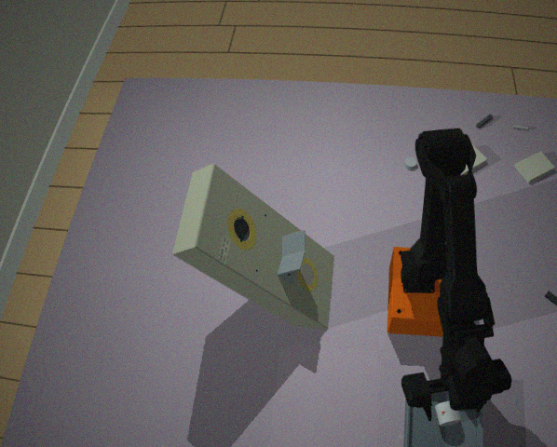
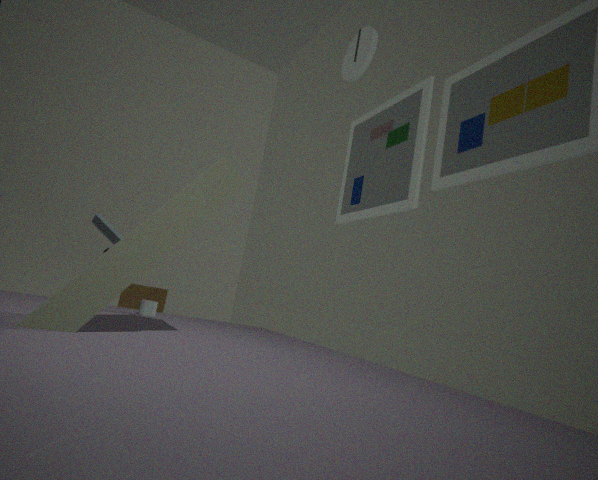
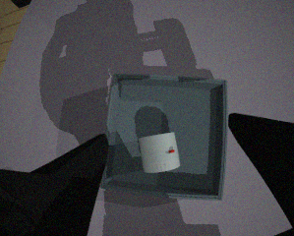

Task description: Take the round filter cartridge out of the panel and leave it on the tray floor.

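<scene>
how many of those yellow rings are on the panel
2. One yellow ring circles the panel's dark round opening; the other lies beside the pale blue angled bracket, which may partly hide it.

The slanted, pale grey-green rectangular panel [image 1: 278,250] stands on the lilac counter [image 1: 139,336], its yellow-ringed round opening [image 1: 241,228] dark. An orange block [image 1: 414,322] lies partly beneath the black jointed arm [image 1: 450,231].

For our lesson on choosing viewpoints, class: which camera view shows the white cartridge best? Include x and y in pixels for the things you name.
The wrist view: the cartridge [image 1: 447,413] [image 3: 159,152] appears whole, red mark visible, within the tray's walls [image 1: 407,423] [image 3: 223,143]. The top view shows it smaller, beside the gripper [image 1: 455,415] [image 3: 168,130]; exterior doesn't clearly identify it.
</scene>
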Robot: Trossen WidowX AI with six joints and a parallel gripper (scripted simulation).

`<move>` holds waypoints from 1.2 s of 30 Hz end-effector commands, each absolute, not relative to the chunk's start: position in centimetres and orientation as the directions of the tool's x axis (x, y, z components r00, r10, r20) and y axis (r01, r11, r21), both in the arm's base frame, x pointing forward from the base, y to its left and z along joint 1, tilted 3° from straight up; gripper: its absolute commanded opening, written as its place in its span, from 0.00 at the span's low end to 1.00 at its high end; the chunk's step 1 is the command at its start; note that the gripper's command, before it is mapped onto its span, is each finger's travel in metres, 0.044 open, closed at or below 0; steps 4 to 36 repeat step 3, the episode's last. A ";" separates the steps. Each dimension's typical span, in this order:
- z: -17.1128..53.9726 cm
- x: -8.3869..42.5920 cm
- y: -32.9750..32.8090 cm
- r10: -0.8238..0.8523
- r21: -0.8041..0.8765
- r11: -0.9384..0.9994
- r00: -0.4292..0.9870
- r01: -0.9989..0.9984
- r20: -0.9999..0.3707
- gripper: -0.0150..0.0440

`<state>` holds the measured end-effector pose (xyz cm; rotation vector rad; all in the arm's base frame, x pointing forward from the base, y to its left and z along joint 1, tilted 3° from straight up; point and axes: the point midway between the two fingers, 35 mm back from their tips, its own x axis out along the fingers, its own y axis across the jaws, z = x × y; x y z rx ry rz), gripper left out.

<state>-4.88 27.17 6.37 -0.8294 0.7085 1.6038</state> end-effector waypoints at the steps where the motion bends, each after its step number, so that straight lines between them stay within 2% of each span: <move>1: 6.2 -4.9 27.1 0.555 0.012 -0.179 -0.111 -0.984 -0.825 1.00; 36: 6.2 -4.9 27.1 0.555 0.012 -0.179 -0.111 -0.984 -0.825 1.00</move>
